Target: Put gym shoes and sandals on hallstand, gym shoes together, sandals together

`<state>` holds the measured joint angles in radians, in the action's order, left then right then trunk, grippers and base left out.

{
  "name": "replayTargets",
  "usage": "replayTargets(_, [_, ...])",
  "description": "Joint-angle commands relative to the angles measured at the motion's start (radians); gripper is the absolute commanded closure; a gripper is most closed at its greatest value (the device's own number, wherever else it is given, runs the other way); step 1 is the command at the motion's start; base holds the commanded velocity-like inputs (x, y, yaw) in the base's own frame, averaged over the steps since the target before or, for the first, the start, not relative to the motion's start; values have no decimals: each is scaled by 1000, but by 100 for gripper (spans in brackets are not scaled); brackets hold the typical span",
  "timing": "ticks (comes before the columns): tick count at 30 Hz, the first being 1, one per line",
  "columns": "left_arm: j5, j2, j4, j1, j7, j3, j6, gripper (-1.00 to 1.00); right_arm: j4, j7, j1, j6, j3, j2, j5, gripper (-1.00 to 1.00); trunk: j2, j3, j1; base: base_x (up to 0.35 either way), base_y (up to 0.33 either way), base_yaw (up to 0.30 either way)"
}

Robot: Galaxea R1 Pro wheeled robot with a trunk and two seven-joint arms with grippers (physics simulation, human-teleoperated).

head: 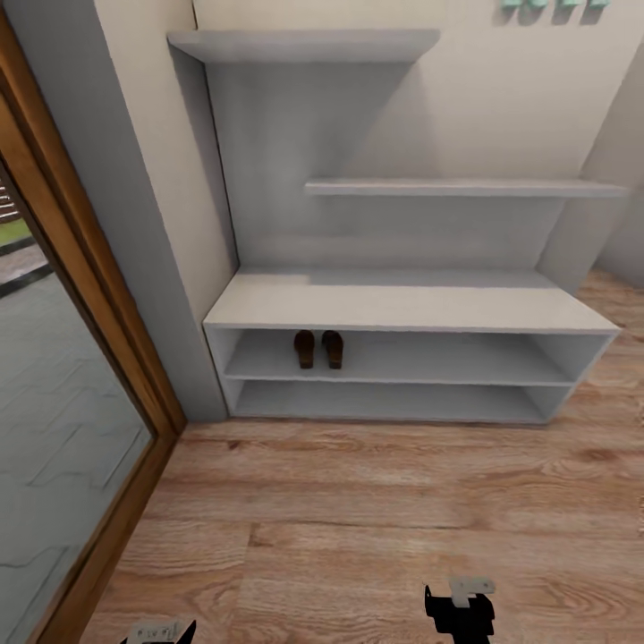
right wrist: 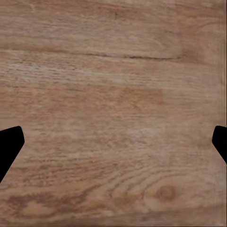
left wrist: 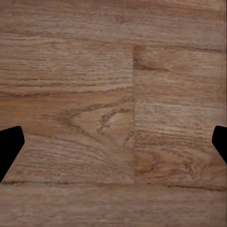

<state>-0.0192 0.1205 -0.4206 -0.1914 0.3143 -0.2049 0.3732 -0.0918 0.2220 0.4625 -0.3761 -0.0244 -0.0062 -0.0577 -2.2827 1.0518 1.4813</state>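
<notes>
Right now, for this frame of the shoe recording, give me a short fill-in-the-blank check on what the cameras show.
1. The two sandals stand side by side on the ____ open shelf of the hallstand.
2. The shelf level below them holds ____ shoes.
3. Both wrist cameras look down on the wooden ____.
4. The left gripper and the right gripper both have their jaws ____.

Missing words: upper; no; floor; open
</notes>
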Motion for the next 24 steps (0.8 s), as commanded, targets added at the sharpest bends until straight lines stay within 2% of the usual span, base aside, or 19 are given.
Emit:
replayTargets(1, [-2, -1, 1, 0, 10, -7, 1, -100, 1, 6, 1, -1, -2, 0, -6, -100, 0, 1, 0, 0, 0, -291])
replayTargets(24, [-2, 1, 7, 0, -3, -8, 5, -100, -2, 8, 1, -3, 3, -6, -3, -100, 0, 0, 0, 0, 0, -296])
